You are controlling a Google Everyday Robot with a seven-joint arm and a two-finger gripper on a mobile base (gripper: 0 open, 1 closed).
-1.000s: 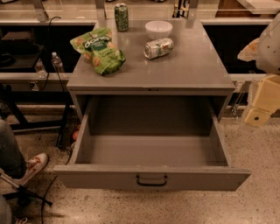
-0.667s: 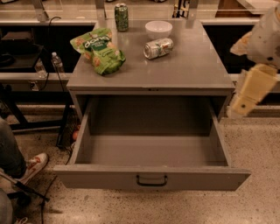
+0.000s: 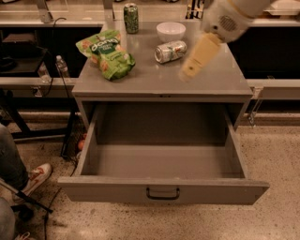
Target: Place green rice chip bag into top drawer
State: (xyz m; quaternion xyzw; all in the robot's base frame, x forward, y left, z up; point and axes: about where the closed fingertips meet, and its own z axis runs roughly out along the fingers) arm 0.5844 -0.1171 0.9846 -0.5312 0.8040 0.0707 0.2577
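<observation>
The green rice chip bag (image 3: pixel 107 54) lies crinkled on the left part of the grey cabinet top (image 3: pixel 220 79). The top drawer (image 3: pixel 164 190) is pulled fully out below it, and nothing lies inside. My gripper (image 3: pixel 188 74) hangs from the arm at the upper right. It hovers over the right-centre of the cabinet top, just right of a lying can and well to the right of the bag. It holds nothing that I can see.
A silver can (image 3: pixel 170 51) lies on its side mid-top, with a white bowl (image 3: pixel 170 31) behind it and an upright green soda can (image 3: pixel 131 11) at the back. A person's leg and shoe (image 3: pixel 37 174) are at the lower left. A water bottle (image 3: pixel 61 66) stands on the left shelf.
My arm has swung from beside the cabinet's right side leftward, so the gripper is now over the cabinet top. The bag, the cans and the drawer have not moved.
</observation>
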